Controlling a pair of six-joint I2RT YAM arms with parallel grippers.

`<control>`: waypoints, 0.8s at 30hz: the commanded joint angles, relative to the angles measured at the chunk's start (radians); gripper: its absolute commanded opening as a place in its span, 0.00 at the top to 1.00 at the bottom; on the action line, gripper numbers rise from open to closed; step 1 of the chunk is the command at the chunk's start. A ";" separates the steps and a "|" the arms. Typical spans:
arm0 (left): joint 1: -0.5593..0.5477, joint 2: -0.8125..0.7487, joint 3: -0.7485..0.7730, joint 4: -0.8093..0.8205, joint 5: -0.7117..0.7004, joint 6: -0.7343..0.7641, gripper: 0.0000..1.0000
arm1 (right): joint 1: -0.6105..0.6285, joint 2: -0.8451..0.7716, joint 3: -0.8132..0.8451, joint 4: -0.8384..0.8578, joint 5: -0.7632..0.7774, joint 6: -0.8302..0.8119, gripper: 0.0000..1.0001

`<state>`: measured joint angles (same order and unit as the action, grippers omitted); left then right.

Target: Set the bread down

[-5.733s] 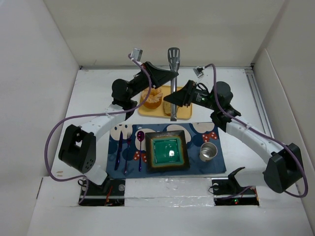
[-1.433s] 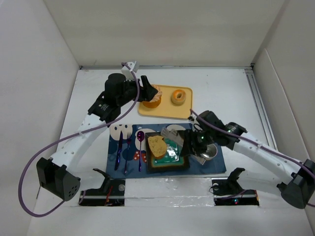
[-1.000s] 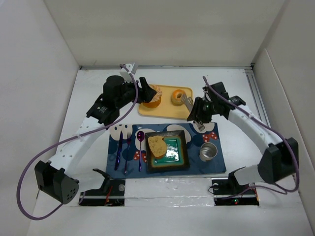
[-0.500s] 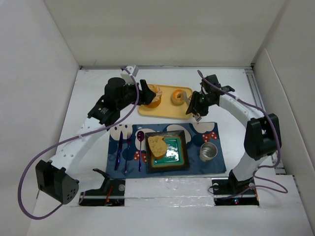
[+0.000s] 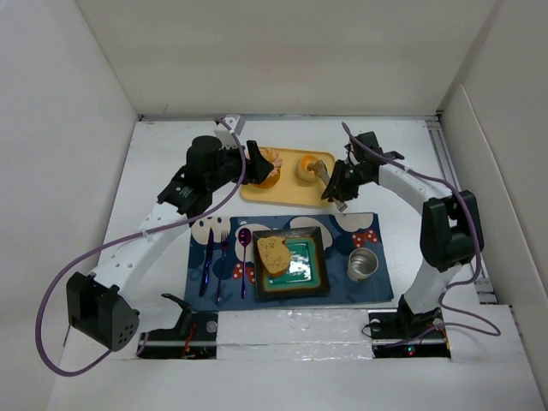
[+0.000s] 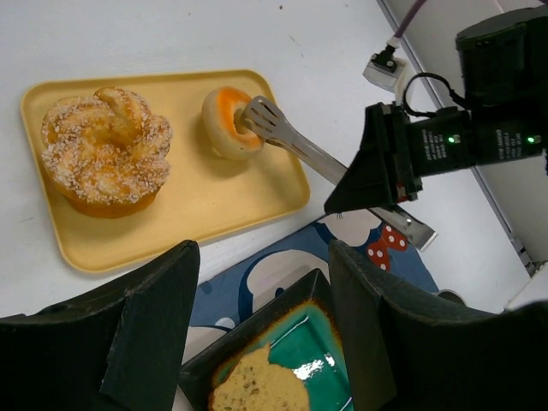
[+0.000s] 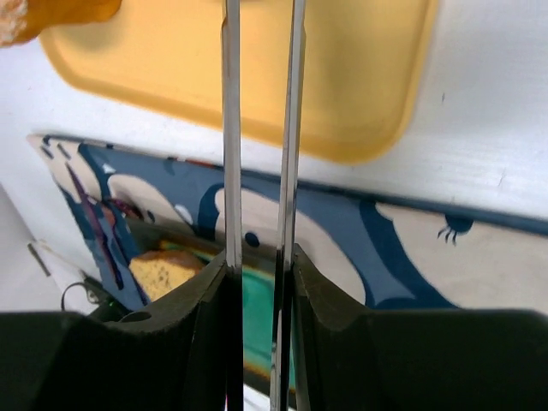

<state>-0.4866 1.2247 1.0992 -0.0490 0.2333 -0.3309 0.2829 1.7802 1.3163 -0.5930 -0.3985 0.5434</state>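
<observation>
The bread is in three pieces. A tan slice (image 5: 272,253) (image 6: 257,390) lies on the green plate (image 5: 310,272). A golden bagel (image 5: 306,167) (image 6: 224,120) and an orange lobed bun (image 5: 265,168) (image 6: 104,158) sit on the yellow tray (image 5: 287,193) (image 6: 214,201). My right gripper (image 5: 337,181) (image 7: 259,265) is shut on metal tongs (image 5: 325,174) (image 6: 300,152) (image 7: 257,128), and the tong tips pinch the bagel's right side. The left gripper (image 5: 254,163) (image 6: 261,282) hovers open over the tray's left edge, beside the bun, holding nothing.
A blue patterned placemat (image 5: 377,282) carries the plate. On it a metal cup (image 5: 363,264) stands right of the plate, and a knife (image 5: 207,257), fork and purple spoon (image 5: 244,248) lie left of it. White walls enclose the table on three sides.
The slice, earlier on the tray, now lies on the plate. My right gripper carried the tongs from the plate back to the tray, and they narrowed onto the bagel. The left gripper opened.
</observation>
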 commanded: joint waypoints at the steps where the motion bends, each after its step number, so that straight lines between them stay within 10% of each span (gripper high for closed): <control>1: 0.005 -0.005 -0.006 0.034 0.012 -0.002 0.43 | -0.007 -0.126 -0.047 0.055 -0.069 -0.016 0.77; 16: 0.005 0.039 0.041 -0.014 -0.017 0.050 0.43 | 0.287 -0.726 -0.410 -0.364 0.070 0.068 0.76; 24: 0.005 0.059 0.002 0.032 0.021 0.020 0.43 | 0.426 -0.752 -0.450 -0.409 0.142 0.156 0.76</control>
<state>-0.4866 1.2858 1.0954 -0.0711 0.2344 -0.3050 0.6857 1.0290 0.8722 -0.9817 -0.3191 0.6518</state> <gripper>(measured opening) 0.571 0.328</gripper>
